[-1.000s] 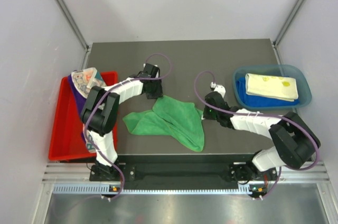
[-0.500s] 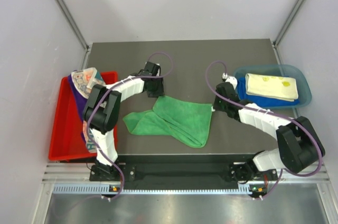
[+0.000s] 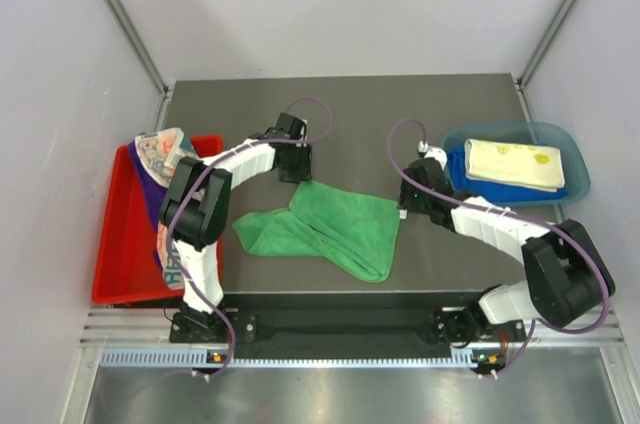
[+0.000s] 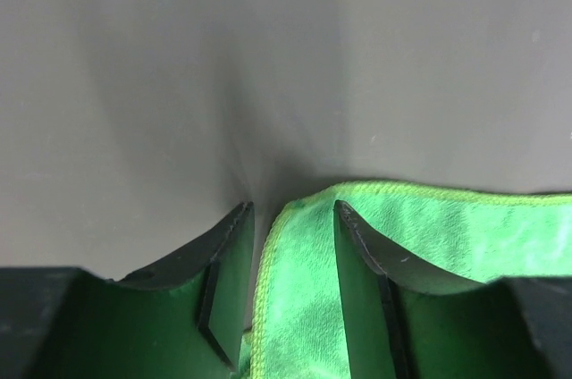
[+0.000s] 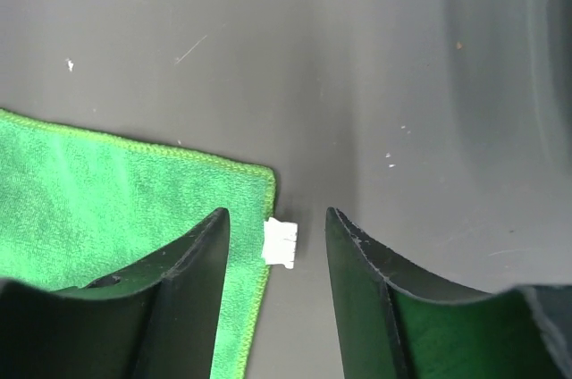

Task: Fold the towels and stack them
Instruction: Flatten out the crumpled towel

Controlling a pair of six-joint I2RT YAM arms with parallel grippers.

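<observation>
1 green towel [image 3: 330,229] lies rumpled and partly spread on the dark counter [image 3: 400,104], towards its near edge. At the towel's far left corner the left tool [image 4: 293,218] stands open, its 2 fingers astride the hemmed corner without pinching it. At the far right corner the right tool [image 5: 275,218] is open too, with the towel's white tag [image 5: 280,242] between its fingers. To the left, a red tray [image 3: 115,254] holds a purple towel [image 3: 143,184] under a white printed towel [image 3: 165,152]. Far right, a blue bin [image 3: 577,169] holds a pale yellow towel [image 3: 515,164] folded on a blue towel [image 3: 490,191].
</observation>
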